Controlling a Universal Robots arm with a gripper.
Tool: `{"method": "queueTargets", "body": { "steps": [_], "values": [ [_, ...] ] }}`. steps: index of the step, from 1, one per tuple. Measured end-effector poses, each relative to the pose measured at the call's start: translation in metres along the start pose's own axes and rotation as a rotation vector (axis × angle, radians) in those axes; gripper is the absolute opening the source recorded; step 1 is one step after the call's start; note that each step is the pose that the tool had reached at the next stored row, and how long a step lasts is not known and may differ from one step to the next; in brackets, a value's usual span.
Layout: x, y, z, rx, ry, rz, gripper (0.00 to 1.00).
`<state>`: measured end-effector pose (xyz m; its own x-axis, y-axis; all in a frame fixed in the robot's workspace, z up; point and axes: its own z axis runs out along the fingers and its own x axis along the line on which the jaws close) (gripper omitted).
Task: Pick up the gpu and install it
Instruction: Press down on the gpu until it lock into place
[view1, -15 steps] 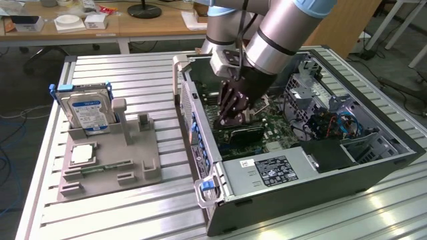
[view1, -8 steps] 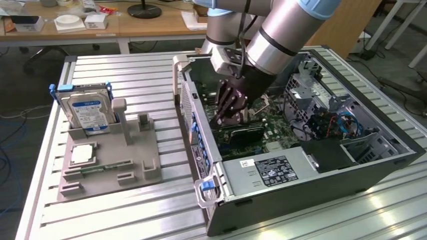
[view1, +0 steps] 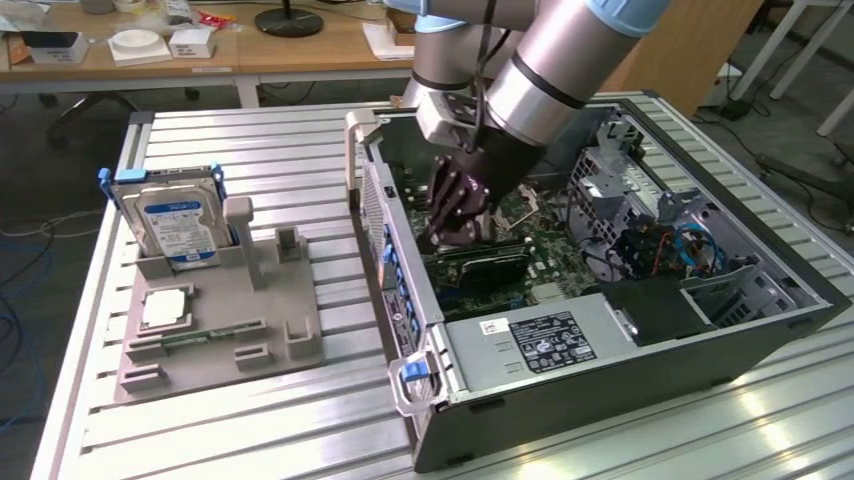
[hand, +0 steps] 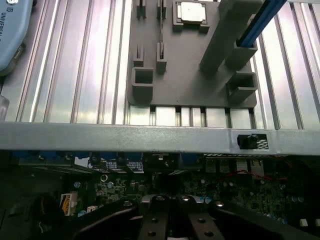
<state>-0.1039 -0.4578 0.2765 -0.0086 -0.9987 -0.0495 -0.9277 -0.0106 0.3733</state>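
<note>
The gpu (view1: 491, 263) is a dark flat card standing on edge over the green motherboard inside the open computer case (view1: 601, 380). My gripper (view1: 451, 238) reaches down into the case from above, and its black fingertips meet the card's upper edge at the end near the case's left wall. The fingers are shut, with no gap between them. In the wrist view the gripper (hand: 172, 220) hangs just above the motherboard (hand: 240, 185), and the fingers hide the card.
A grey parts stand (view1: 214, 320) sits on the slatted table at the exterior view's left, holding a hard drive (view1: 174, 220), a square chip (view1: 163, 308) and a green memory stick (view1: 200, 335). The case wall (hand: 150, 137) and power supply (view1: 547, 340) hem in the gripper.
</note>
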Motion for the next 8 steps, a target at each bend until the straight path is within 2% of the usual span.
{"method": "queueTargets", "body": {
  "steps": [8],
  "values": [
    [-0.0002,0.0047,0.0023,-0.0002,0.0000,0.000,0.10]
  ]
}}
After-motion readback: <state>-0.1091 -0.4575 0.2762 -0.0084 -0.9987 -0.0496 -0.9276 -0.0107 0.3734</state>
